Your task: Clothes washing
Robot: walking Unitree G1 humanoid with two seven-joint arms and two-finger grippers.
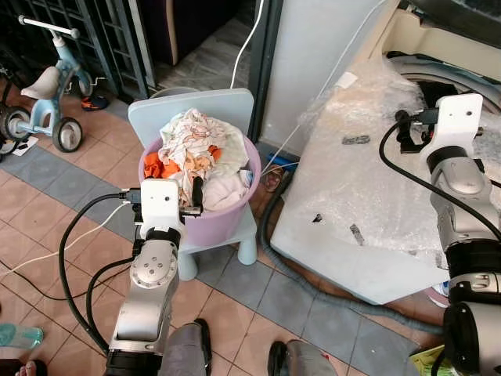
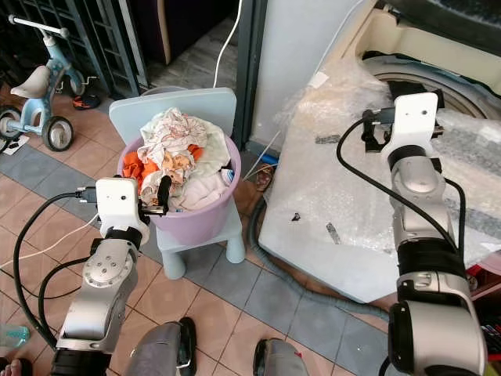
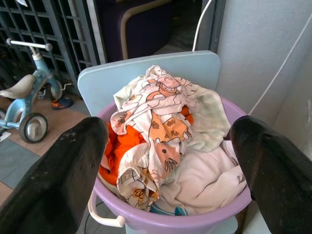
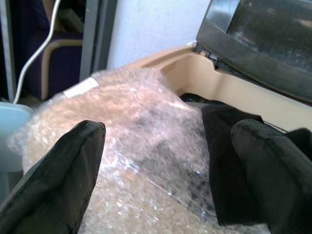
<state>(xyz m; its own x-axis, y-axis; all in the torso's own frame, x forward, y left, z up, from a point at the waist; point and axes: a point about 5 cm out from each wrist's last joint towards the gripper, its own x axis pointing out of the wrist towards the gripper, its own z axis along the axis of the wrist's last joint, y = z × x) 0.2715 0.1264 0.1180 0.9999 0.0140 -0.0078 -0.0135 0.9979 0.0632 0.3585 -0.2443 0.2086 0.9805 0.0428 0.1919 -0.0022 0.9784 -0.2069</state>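
Note:
A purple laundry basket [image 1: 227,223] stands on a small pale-blue chair [image 1: 196,106]. It is heaped with clothes [image 1: 192,141]: a white cloth with orange prints on top, orange and plain white pieces beneath. My left gripper [image 1: 192,197] hovers at the basket's near rim, open, its fingers [image 3: 73,165] spread wide with nothing between them. The white washing machine [image 1: 352,180] on the right is draped in bubble wrap [image 4: 141,122], its dark lid [image 4: 263,29] raised. My right gripper [image 1: 407,129] is open above the wrapped top, beside the tub opening [image 1: 446,74].
A blue tricycle [image 1: 47,86] and a metal gate stand at the back left. A grey hose [image 1: 313,290] curls over the tiled floor between chair and machine. White cables cross the floor. A sandal [image 1: 19,337] lies at the lower left.

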